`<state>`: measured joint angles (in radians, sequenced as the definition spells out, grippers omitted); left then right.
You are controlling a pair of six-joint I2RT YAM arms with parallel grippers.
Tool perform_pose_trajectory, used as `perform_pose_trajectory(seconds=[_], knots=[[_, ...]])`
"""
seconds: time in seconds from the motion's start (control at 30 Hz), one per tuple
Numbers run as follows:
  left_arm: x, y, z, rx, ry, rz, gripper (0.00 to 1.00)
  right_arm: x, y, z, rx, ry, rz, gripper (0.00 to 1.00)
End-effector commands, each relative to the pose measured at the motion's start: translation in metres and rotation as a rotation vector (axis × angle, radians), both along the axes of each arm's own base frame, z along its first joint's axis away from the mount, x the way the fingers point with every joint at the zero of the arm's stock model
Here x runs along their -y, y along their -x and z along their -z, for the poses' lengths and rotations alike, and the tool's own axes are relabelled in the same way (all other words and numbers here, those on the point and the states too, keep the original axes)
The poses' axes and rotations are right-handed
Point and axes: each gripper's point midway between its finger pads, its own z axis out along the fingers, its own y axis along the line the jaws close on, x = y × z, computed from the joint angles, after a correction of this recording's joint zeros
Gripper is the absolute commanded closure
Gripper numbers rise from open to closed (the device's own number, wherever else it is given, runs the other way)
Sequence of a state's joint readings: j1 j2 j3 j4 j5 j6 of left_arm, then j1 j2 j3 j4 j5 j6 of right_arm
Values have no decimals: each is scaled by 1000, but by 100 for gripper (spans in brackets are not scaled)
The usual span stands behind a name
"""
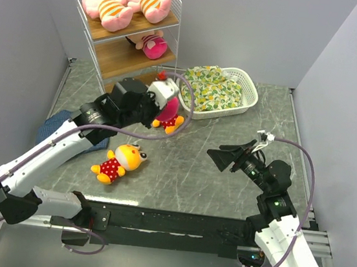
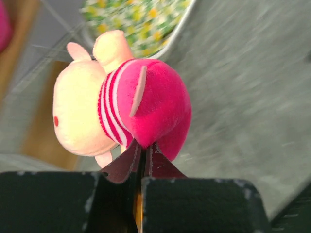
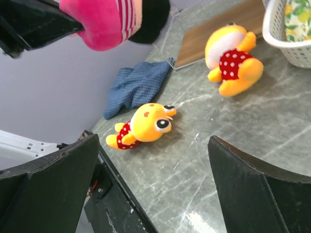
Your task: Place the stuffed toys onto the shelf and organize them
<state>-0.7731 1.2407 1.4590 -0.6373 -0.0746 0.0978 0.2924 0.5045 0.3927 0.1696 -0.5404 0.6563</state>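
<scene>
Doll pinched in left pincer, headed for shelf

Left pincer [image 2: 143,156] is clamped nearly shut on the pink body of a doll [image 2: 141,104], with only a sliver of plush between the tips. Doll hangs clear of the worktop toward the far-left corner, just in front of the shelf [image 1: 119,60]. Likely held high to clear the wire side and go on the middle board beside the other doll [image 1: 151,44], pairing like with like. Top board holds two pigs [image 1: 112,7] side by side, so sorting by kind looks like the plan. Bottom board is mostly hidden by the arm. Two orange animals are not shelved: one [image 1: 121,161] lies toward the near-left, one [image 1: 172,123] under the raised doll, close to the basket [image 1: 253,97]. Right pincer [image 1: 229,158] is spread wide and holds nothing, hovering over the right side apart from every toy; probably idle. Blue cloth [image 1: 54,126] lies at the left edge.
</scene>
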Motion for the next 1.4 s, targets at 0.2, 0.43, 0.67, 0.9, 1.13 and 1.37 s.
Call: perform_pose_trajectory(seconds=[0.2,0.43,0.67,0.9,1.13,1.37], knots=[[-77,-42,10,368,-680,-76,99,4,-6,-12,22,28,36,0],[-89,-51,-10,593,-790,-97,99,4,-6,-19,36,28,35,0],[-113,-74,-24,647,-795,-110,99,3,-5,-20,37,29,29,0],[-129,-95,-30,666,-753,-116,99,5,-4,-26,52,39,39,0],[-138,-114,-22,670,-738,-122,96,5,-4,-35,69,42,35,0],[-146,-138,-15,664,-761,-143,89,5,-3,-41,81,50,31,0]])
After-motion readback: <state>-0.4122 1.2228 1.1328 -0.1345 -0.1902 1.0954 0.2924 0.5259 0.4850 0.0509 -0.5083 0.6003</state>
